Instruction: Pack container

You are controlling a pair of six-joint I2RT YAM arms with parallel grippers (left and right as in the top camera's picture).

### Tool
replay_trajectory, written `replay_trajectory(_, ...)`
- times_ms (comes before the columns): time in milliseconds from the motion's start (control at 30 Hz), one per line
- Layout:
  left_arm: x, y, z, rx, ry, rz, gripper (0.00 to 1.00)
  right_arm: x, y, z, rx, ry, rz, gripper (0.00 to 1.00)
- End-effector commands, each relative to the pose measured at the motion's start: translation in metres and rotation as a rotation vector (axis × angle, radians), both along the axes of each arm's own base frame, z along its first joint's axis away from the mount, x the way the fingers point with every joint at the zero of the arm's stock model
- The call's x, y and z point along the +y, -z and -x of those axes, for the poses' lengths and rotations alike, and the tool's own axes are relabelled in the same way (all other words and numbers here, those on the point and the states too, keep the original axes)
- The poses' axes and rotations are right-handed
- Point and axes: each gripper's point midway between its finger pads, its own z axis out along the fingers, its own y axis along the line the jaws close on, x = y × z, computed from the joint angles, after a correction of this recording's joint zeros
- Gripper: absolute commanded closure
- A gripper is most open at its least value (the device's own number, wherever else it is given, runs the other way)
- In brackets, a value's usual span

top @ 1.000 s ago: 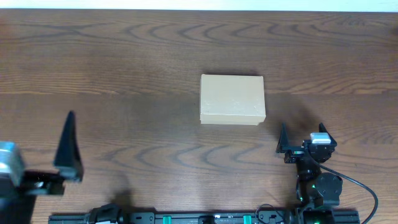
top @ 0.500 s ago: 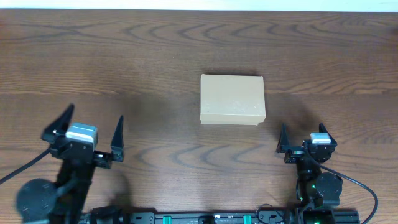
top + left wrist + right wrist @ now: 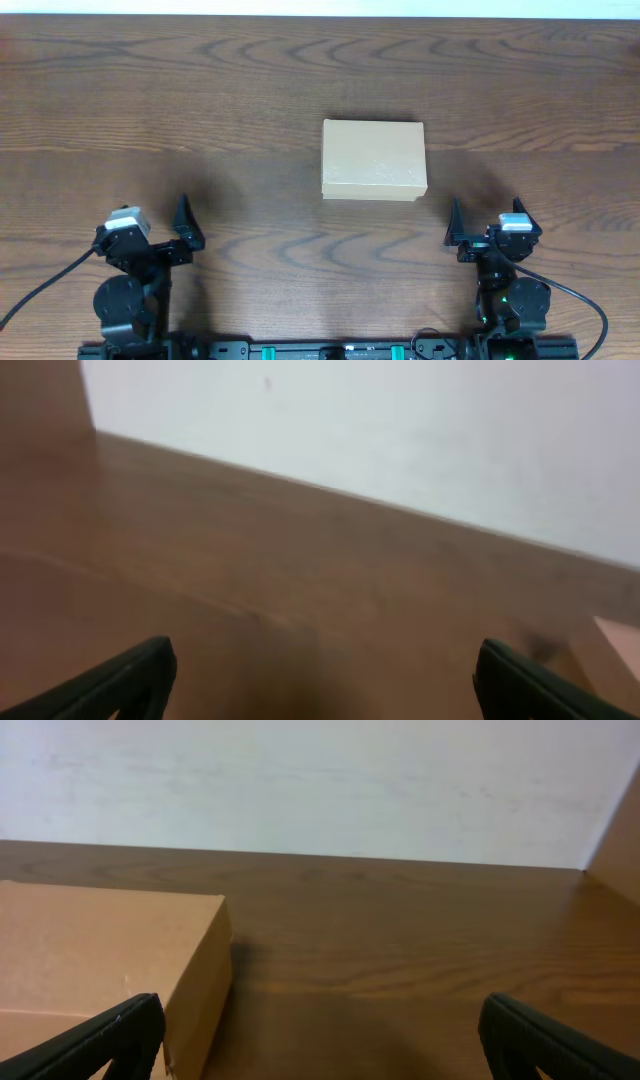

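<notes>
- As the overhead camera looks straight down, a dark brown table (image 3: pixel 250 80) with wavy wood grain fills nearly the whole view, and a thin white strip of wall (image 3: pixel 320 6) runs along its far edge.
- A plain tan box (image 3: pixel 373 160), lid shut, lies flat a little right of the table's centre, touching neither gripper.
- The left gripper (image 3: pixel 145 230) sits at the near edge, well apart from the box, jaws spread wide.
- The right gripper (image 3: pixel 489 225) sits at the near edge, near the box's front right corner, jaws also wide apart.
- From the right wrist, the box's side shows low on the left, with wood beyond and white wall behind.
- From the left wrist, the picture is blurred: brown wood meeting white wall.
</notes>
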Motion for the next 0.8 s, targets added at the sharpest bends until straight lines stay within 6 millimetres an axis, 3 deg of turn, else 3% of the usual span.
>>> replay_trajectory(0, 0.015, -0.002, 0.0, -0.054, -0.086, 0.014, 0.05, -0.003, 0.0, 0.0, 0.0, 0.015, 0.008, 0.01)
replay_trajectory(533, 0.031, -0.037, -0.002, -0.317, -0.175, -0.005, 0.05, -0.003, 0.0, 0.0, 0.0, 0.015, 0.008, 0.01)
replay_trajectory(767, 0.032, -0.029, -0.001, -0.324, -0.182, -0.005, 0.05, -0.003, 0.0, 0.0, 0.0, 0.015, 0.008, 0.01)
